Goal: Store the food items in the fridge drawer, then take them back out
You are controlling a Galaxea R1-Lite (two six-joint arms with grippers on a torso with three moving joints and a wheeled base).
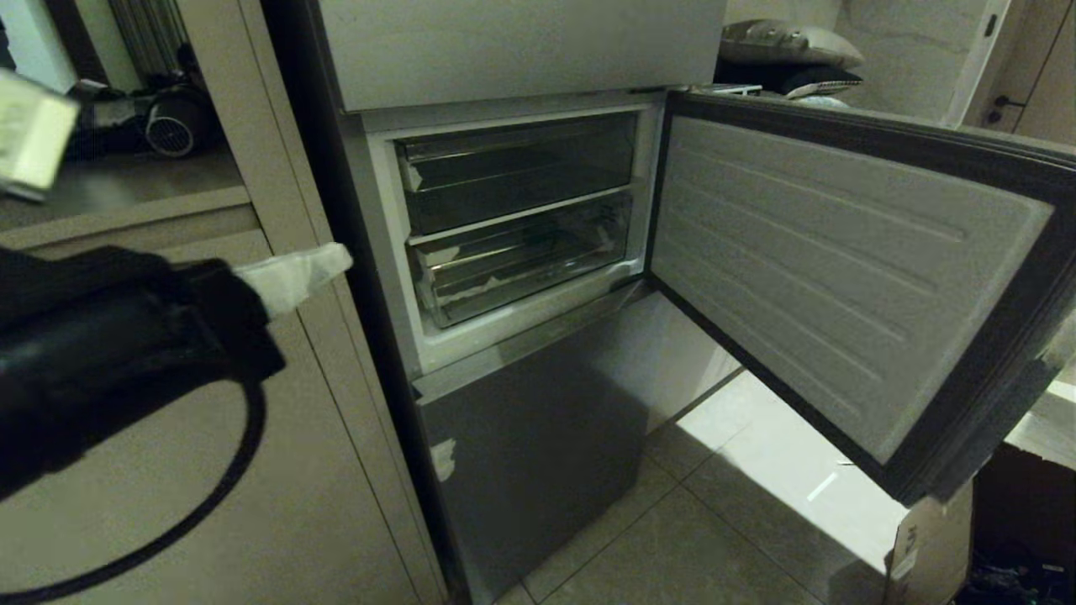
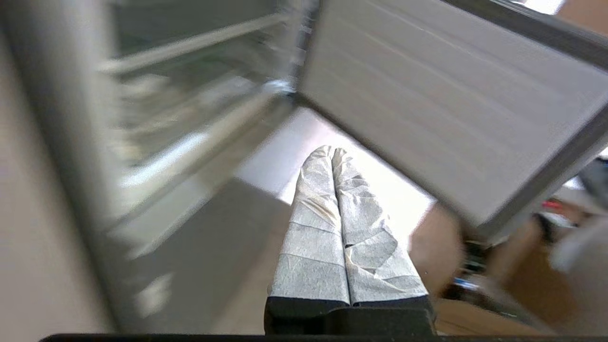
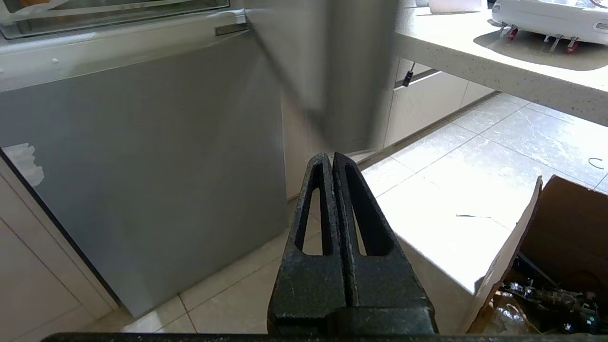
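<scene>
Left gripper (image 2: 331, 151) fingers pressed together before fridge door (image 2: 451, 104).

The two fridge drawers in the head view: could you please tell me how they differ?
The upper drawer looks darker and smoky; the lower drawer is clearer and brighter. The lower drawer carries white tape scraps along its front, the upper drawer only one at its left corner. Both are pushed in behind the open fridge door.
</scene>
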